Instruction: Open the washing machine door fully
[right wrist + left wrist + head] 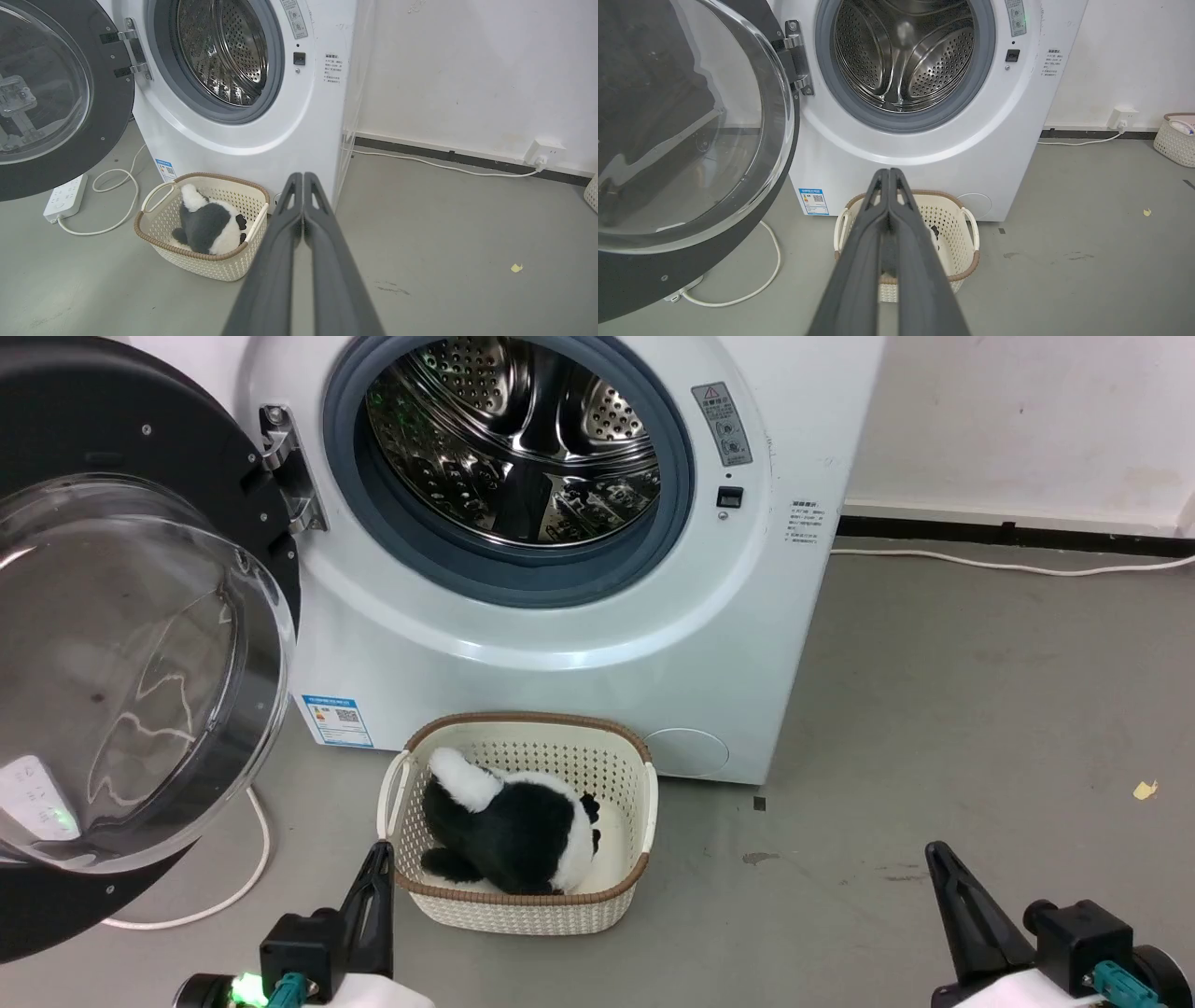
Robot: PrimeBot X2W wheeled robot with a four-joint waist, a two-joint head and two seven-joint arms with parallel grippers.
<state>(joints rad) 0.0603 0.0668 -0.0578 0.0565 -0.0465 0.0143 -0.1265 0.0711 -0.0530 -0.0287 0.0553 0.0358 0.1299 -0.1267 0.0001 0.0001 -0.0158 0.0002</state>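
The washing machine door (121, 653) (682, 130) (51, 93), black-rimmed with a clear bulging glass bowl, stands swung wide to the left on its hinge (285, 467). Beside it the steel drum opening (513, 439) lies exposed inside a grey gasket. My left gripper (378, 859) (889, 173) is low at the bottom left, shut with nothing in it, well apart from the door. At the bottom right my right gripper (938, 859) (303, 177) is also shut and holds nothing, over bare floor.
A cream basket (523, 905) with a black-and-white plush toy (509, 826) sits on the floor before the machine, close to my left fingers. A white cable (233, 887) and power strip (65, 198) lie under the door. Another basket (1176, 140) stands far right by the wall.
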